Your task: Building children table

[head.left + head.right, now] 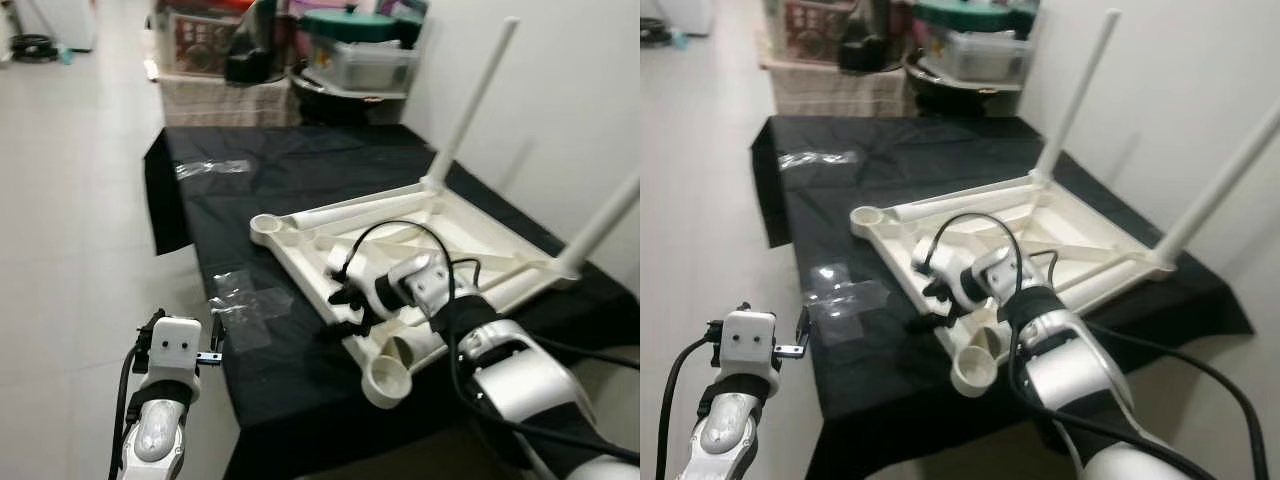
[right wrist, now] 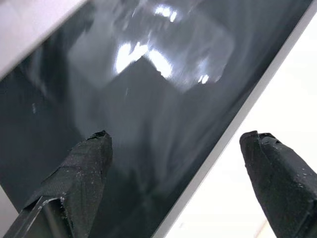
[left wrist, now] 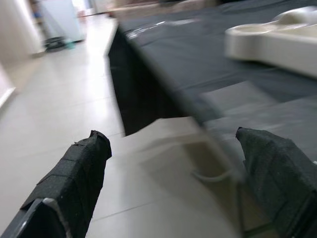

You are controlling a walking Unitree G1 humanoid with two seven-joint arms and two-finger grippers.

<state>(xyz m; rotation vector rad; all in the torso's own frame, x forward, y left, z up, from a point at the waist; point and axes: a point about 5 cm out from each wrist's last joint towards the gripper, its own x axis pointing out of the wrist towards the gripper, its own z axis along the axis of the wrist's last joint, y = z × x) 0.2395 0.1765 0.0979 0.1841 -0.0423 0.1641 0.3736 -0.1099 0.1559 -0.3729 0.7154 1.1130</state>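
Home room: pale tiled floor point(image 1: 80, 200), cluttered storage boxes point(image 1: 360, 55) against white wall point(image 1: 560, 90).

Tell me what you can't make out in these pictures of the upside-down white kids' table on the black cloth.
- Right gripper: head views, can't tell whether it touches the white table.
- Nearer upright leg: top cut off by the frame edge in the head views.
- Clear plastic wrap: contents too small.
- Left gripper: open; left wrist view blurred.
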